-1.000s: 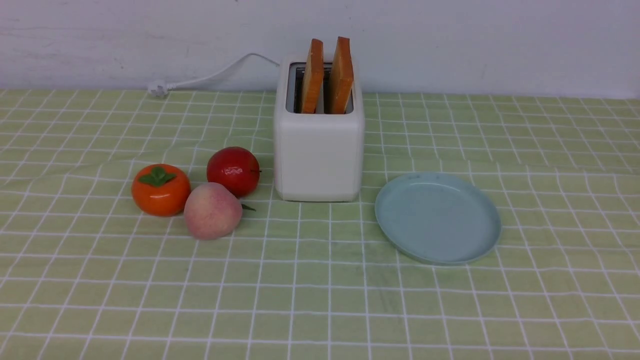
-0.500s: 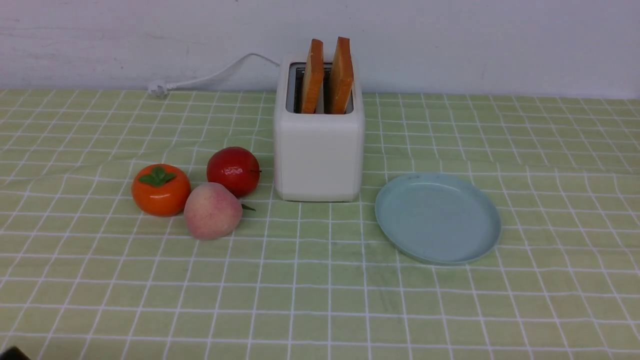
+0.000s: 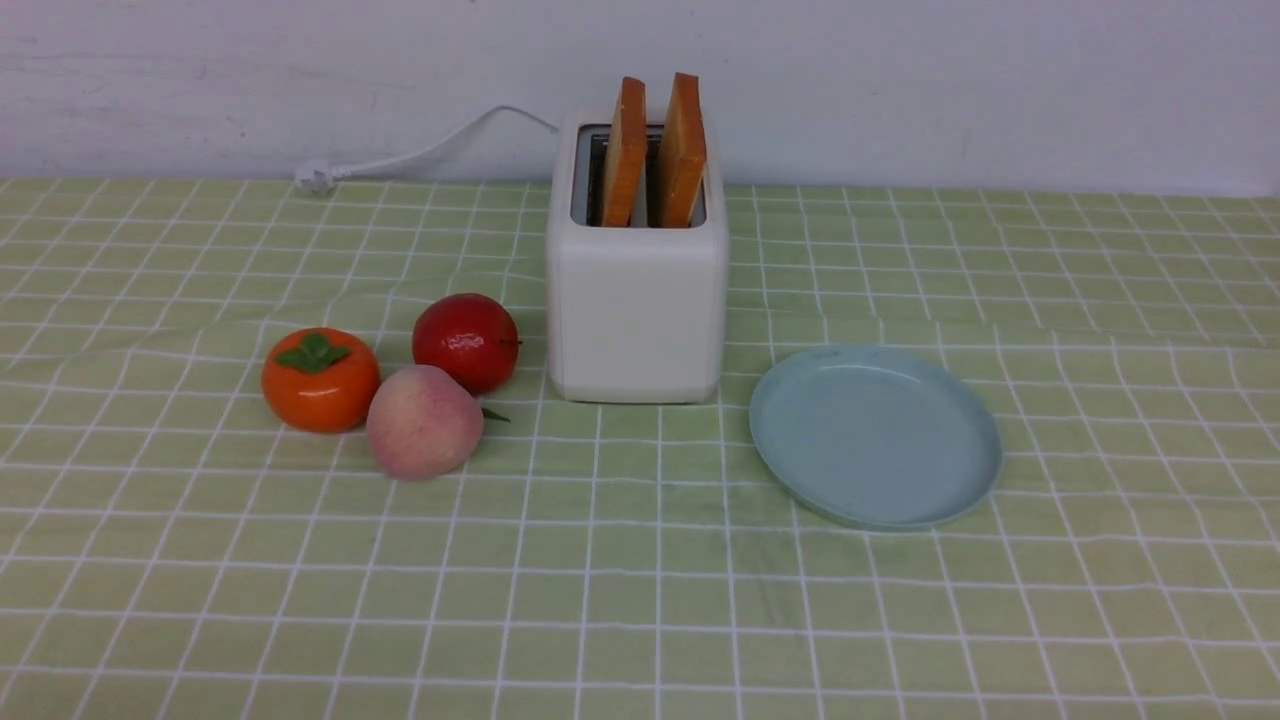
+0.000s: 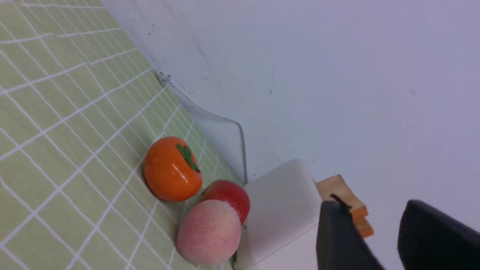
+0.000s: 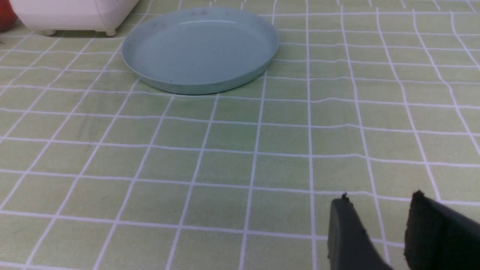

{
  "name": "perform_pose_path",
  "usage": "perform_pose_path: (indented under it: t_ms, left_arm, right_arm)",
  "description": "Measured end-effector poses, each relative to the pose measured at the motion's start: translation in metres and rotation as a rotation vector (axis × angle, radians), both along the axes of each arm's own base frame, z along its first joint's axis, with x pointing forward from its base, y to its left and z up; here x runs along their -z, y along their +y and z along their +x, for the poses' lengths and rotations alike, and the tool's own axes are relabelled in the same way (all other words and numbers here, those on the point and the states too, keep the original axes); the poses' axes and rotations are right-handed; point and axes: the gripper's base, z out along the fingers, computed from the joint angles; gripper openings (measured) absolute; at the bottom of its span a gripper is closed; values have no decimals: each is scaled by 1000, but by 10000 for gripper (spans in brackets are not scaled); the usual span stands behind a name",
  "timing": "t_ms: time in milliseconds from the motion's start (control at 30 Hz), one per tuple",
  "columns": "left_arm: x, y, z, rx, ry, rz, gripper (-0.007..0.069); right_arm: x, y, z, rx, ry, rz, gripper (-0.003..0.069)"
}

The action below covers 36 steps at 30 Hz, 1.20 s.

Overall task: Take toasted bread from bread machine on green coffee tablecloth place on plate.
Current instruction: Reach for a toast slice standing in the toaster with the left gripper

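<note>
Status, left to right. Left gripper [image 4: 375,213]: jaws apart, nothing between them, looking past persimmon [image 3: 320,380], apple [image 3: 466,342] and peach [image 3: 424,421] toward bread machine [image 3: 636,310].

Toasted bread [image 3: 625,150]: both slices upright in the slots, tops standing proud, none on plate [image 3: 875,435] yet.

Key geometry: slices sit edge-on to the robot, long axis near-to-far, faces left/right, so a grasp wants jaws straddling one slice left-right from above. Left wrist view shows a toast corner just past one finger, so I'd judge left arm better lined up. Fruit cluster sits near-left of the machine.

Plate lies just right of the machine, not touching, on green coffee tablecloth [image 3: 600,580].

Right gripper [image 5: 380,202]: also parted, empty, above cloth on plate's near side.

Hidden: slices' lower halves inside slots; neither arm in front view; right wrist view crops the machine to its base.
</note>
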Motion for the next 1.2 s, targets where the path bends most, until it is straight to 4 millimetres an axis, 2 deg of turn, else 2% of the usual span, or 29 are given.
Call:
perform_pose_path:
  t_ms: [67, 133, 233, 267, 333, 367, 467, 500, 533, 600, 700, 767, 900, 967, 1000, 1067, 1100, 1133, 1167, 1200]
  left_arm:
    - [0, 0, 0, -1, -3, -10, 224]
    - [-8, -4, -1, 37, 11, 16, 150]
    - [-30, -12, 2, 120, 86, 142, 6]
    - [-42, -17, 4, 169, 134, 228, -13]
    - [-49, -20, 8, 214, 196, 289, -13]
    - [-62, -24, 14, 262, 246, 368, -13]
    - [-76, -28, 29, 329, 325, 463, -13]
    - [-83, -29, 42, 354, 363, 500, -13]
    - [-85, -29, 44, 356, 360, 505, -13]
    - [-91, -30, 61, 383, 383, 520, -13]
    - [-92, -33, 79, 426, 404, 559, -13]
    - [-92, -36, 86, 455, 393, 579, -13]
    - [-100, -50, 108, 514, 318, 614, -13]
    - [-112, -64, 127, 529, 245, 685, -13]
    - [-111, -66, 129, 531, 245, 690, -13]
    - [-117, -89, 150, 544, 211, 764, -13]
    - [-119, -90, 152, 532, 205, 772, -13]
    - [-118, -103, 164, 531, 217, 800, -13]
    - [-120, -105, 166, 529, 207, 822, -13]
    - [-120, -117, 178, 536, 204, 888, -13]
  right_arm:
    - [0, 0, 0, 0, 0, -1, 240]
    - [0, 0, 0, 1, -1, -9, 240]
    - [-1, -1, 1, 6, -22, -20, 240]
    - [-2, -1, 1, 11, -37, -12, 240]
    - [-3, -1, 2, 19, -59, 19, 240]
    - [-6, -1, 3, 31, -90, 91, 240]
    - [-13, -1, 4, 55, -152, 209, 240]
    - [-17, -1, 5, 70, -189, 291, 240]
    - [-18, -1, 5, 75, -201, 308, 240]
    - [-22, -2, 5, 94, -242, 405, 240]
    - [-26, -2, 5, 115, -257, 574, 234]
    - [-33, 1, 4, 92, -234, 629, 213]
    - [-63, 11, -2, -27, -178, 547, 125]
    - [-90, 20, -2, -135, -106, 404, 51]
    - [-93, 20, -2, -138, -111, 395, 46]
    - [-118, 27, 2, -245, -40, 265, -1]
    - [-121, 27, 2, -247, -43, 258, -3]
    - [-132, 30, 5, -290, -15, 213, -7]
    - [-133, 30, 5, -295, -18, 207, -7]
    - [-139, 32, 8, -319, 3, 180, -7]
